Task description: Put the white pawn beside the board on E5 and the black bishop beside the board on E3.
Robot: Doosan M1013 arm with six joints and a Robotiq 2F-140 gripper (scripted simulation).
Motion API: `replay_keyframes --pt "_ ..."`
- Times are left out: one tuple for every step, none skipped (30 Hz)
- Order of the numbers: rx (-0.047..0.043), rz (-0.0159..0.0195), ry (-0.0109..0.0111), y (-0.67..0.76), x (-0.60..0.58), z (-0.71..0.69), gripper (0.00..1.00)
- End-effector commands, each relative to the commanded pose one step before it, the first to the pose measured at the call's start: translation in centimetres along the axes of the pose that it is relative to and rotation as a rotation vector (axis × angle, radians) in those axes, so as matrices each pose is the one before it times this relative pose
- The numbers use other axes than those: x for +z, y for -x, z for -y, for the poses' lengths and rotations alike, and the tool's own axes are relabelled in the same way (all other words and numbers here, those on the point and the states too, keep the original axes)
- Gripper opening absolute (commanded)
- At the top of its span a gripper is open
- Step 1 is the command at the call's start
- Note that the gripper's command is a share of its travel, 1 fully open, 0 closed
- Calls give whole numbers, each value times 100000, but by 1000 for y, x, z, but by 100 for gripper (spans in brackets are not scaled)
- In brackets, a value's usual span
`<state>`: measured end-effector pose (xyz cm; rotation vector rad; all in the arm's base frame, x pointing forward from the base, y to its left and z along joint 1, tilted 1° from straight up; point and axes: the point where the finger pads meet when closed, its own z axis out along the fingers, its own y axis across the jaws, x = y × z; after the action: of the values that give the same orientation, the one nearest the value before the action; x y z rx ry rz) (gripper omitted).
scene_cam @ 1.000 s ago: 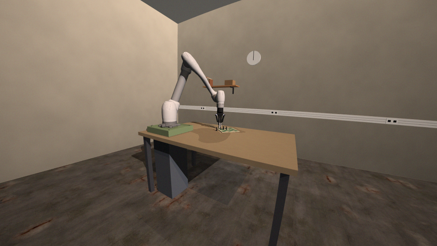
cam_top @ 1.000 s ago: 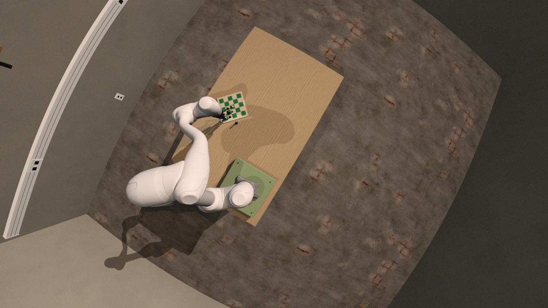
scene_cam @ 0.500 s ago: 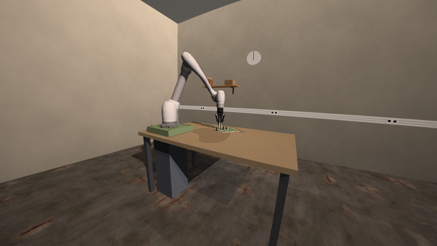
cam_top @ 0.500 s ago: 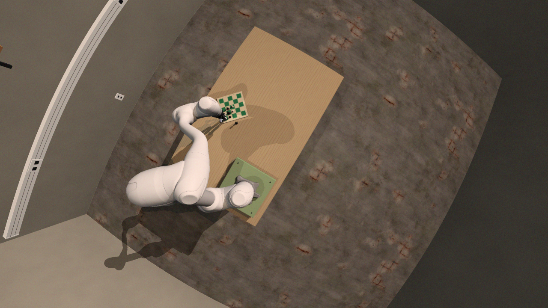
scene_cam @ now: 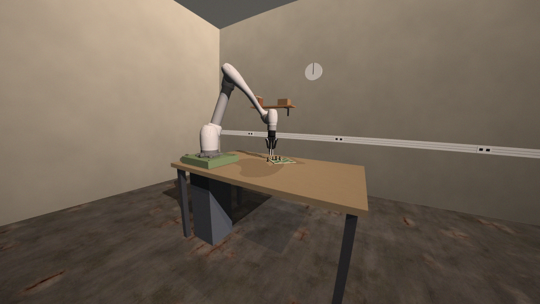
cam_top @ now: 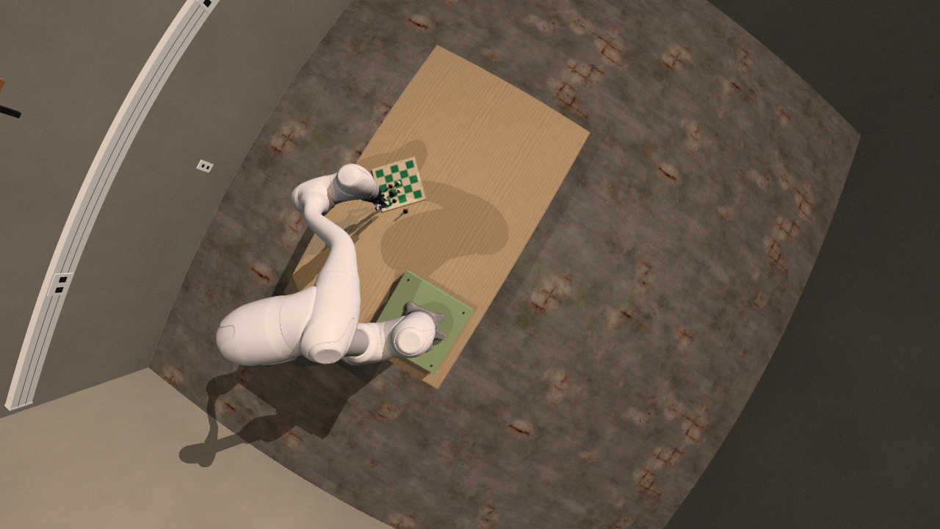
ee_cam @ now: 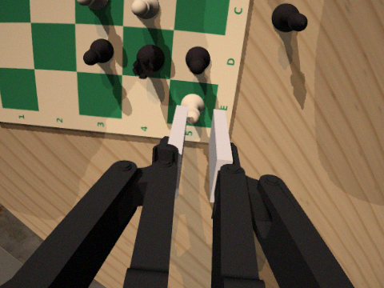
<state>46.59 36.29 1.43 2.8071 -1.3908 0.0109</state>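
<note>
Only the wrist view shows the parted jaws around the small cream-white pawn upright on E5, and the glossy black bishop off-board at one o'clock.

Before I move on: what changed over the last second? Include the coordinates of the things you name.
The gripper (cam_top: 379,206) (scene_cam: 271,155) (ee_cam: 198,126) rose slightly. It's now open around the top of the white pawn (ee_cam: 193,103) on E5; the small earlier views don't settle when it let go. Board (cam_top: 420,186) (scene_cam: 288,161) (ee_cam: 54,86) and black bishop (cam_top: 405,211) (scene_cam: 267,159) (ee_cam: 286,18): unmoved.
</note>
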Motion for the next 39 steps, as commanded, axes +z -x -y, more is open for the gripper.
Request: replay_keyframes --pt "151 107 -556 166 -2412 304 20" --pt "0 0 0 0 -545 0 20" --pt "0 0 0 0 -523 0 20" --pt "0 0 0 0 0 0 20" --pt "0 0 0 0 0 0 20" --pt "0 0 0 0 -491 0 20" --pt "0 0 0 0 -449 0 20" --pt "0 0 0 0 -400 0 20" --pt "0 0 0 0 -344 0 20" --pt "0 0 0 0 -285 0 20" --pt "0 0 0 0 -223 0 20" --pt "0 0 0 0 -163 0 20" --pt "0 0 0 0 -107 0 20" --pt "0 0 0 0 -59 0 20" --pt "0 0 0 0 -23 0 20" --pt "0 0 0 0 -4 0 20" --pt "0 0 0 0 0 0 100" --pt "0 0 0 0 0 0 100" --pt "0 0 0 0 0 0 100" --pt "0 0 0 0 0 0 100" --pt "0 0 0 0 0 0 100" --pt "0 0 0 0 0 0 100" --pt "0 0 0 0 0 0 100" --pt "0 0 0 0 0 0 100" --pt "0 0 0 0 0 0 100" --pt "0 0 0 0 0 0 100" --pt "0 0 0 0 0 0 100" --pt "0 0 0 0 0 0 100" --pt "0 0 0 0 0 0 100" --pt "0 0 0 0 0 0 100" --pt "0 0 0 0 0 0 100" --pt "0 0 0 0 0 0 100" --pt "0 0 0 0 0 0 100" --pt "0 0 0 0 0 0 100" --pt "0 0 0 0 0 0 100" --pt "0 0 0 0 0 0 100" --pt "0 0 0 0 0 0 100" --pt "0 0 0 0 0 0 100" --pt "0 0 0 0 0 0 100"
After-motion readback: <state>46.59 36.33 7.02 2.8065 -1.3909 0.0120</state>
